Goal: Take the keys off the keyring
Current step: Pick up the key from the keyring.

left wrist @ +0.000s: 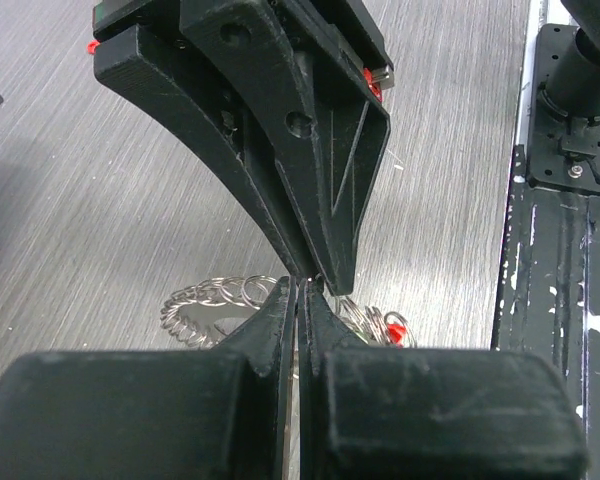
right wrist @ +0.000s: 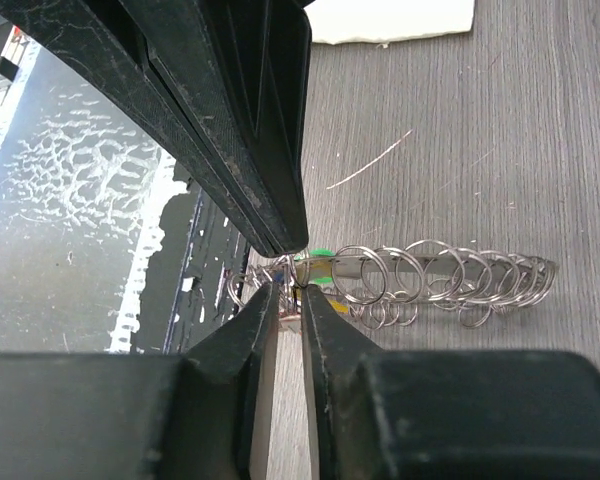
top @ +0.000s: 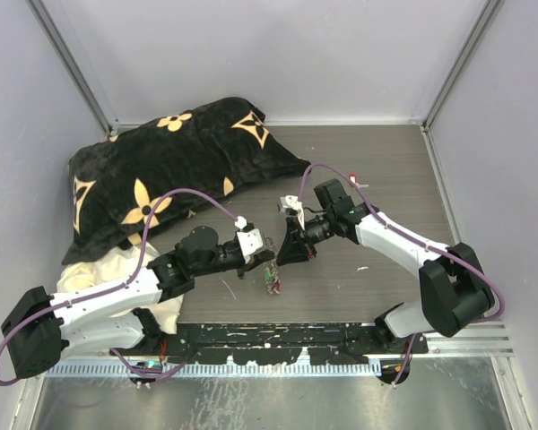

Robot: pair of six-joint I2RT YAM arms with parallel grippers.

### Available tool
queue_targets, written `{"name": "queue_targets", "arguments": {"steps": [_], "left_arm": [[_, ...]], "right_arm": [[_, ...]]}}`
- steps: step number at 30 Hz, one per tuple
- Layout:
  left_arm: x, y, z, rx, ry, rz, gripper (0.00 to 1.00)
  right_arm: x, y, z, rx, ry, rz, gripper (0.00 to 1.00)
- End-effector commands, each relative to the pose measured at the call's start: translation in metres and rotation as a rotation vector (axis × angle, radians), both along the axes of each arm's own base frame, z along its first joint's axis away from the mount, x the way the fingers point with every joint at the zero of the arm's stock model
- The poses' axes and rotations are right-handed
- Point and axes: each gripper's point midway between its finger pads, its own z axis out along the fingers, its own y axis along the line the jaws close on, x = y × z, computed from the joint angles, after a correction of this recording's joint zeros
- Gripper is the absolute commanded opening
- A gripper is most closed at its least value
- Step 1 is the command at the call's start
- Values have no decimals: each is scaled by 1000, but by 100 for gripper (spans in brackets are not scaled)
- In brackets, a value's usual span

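My left pincer [left wrist: 298,284] and right pincer [right wrist: 288,291] are pinched shut tip to tip, on the ring's [right wrist: 450,280] end, I think. The keys [left wrist: 385,322] sit just beneath my tips. Pulling apart could stretch the coil, or the thin wire could slip free.

The grey wood-grain table [top: 386,179] carries a black flowered pillow [top: 179,170] and a cream cloth [top: 94,264]; the keyring [right wrist: 450,280] is held above it.

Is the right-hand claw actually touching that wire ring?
Touching: the right wrist view shows one end of the keyring pinched between the fingertips of the right gripper.
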Motion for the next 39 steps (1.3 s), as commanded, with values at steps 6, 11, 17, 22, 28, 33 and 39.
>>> {"name": "queue_targets", "arguments": {"steps": [6, 11, 17, 22, 28, 33, 39], "left_arm": [[3, -8, 41, -144, -57, 3, 0], [3, -6, 37, -149, -40, 11, 2], [7, -4, 30, -179, 3, 57, 38], [16, 2, 21, -194, 62, 136, 58], [6, 20, 13, -271, 189, 201, 64], [-22, 28, 10, -381, 313, 137, 59], [-35, 24, -1, -426, 386, 84, 63]], "right_arm": [[-9, 2, 20, 86, -87, 73, 1], [-6, -3, 27, 80, -138, 68, 1], [-7, -6, 27, 74, -144, 82, 1], [10, -4, 13, -6, -123, 6, 1], [13, -2, 14, -4, -104, -15, 1], [11, -1, 16, 8, -83, -8, 1], [10, 0, 18, 17, -76, -1, 1]]}}
